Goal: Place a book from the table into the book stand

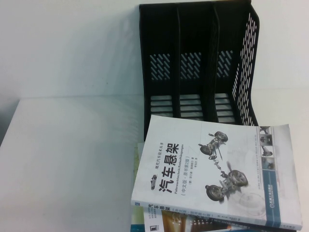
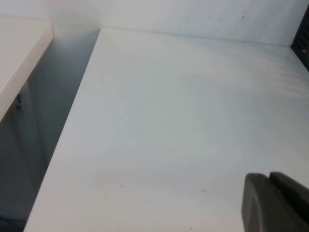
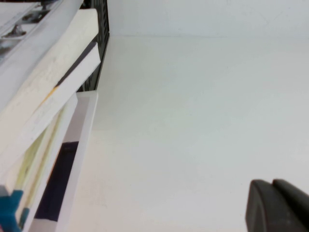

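High view, book (image 1: 212,176) lying face-up atop a stack of other books (image 1: 159,220) on white surface (image 1: 72,159), just before black book stand (image 1: 198,63), left tool (image 2: 277,203) and right tool (image 3: 277,205) over bare surface, spread of both cannot be told.

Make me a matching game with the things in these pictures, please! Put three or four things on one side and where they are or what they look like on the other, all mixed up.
Things:
1. white paperback book with car-suspension pictures
2. black plastic three-compartment book stand
3. plain white table
4. left gripper

Descriptions:
A. stands upright, nothing in its slots
B. lies on top of a pile of other books
C. dark, hangs over bare tabletop
D. wide, flat, carries everything

Pairs: 1-B, 2-A, 3-D, 4-C

The right gripper also hangs over bare table, beside the pile.
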Available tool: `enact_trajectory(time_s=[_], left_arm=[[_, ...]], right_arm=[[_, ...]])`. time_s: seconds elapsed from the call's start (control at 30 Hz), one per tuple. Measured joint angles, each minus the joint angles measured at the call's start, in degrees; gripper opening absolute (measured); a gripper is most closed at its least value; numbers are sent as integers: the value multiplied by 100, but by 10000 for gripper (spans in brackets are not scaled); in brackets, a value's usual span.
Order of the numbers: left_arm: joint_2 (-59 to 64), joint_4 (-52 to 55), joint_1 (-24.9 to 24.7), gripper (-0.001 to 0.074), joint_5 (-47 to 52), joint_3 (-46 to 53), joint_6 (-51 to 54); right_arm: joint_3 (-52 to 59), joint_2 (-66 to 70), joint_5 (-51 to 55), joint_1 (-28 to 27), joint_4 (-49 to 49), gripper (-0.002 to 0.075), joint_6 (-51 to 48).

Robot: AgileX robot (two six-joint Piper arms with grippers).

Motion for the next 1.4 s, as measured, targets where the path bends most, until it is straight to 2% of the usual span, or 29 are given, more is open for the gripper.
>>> enact_trajectory(time_s=[0.9,1.07,1.4], left_arm=[[0,-87,-26,-3,-12,2,36],[0,-232,-210,-3,-209,48,81],[0,-371,-226,-3,-572,72,137]], right_arm=[[3,0,-27,0,12,-3,-79],[3,0,-27,0,15,-3,-79],[3,0,-55,0,24,-3,-79]])
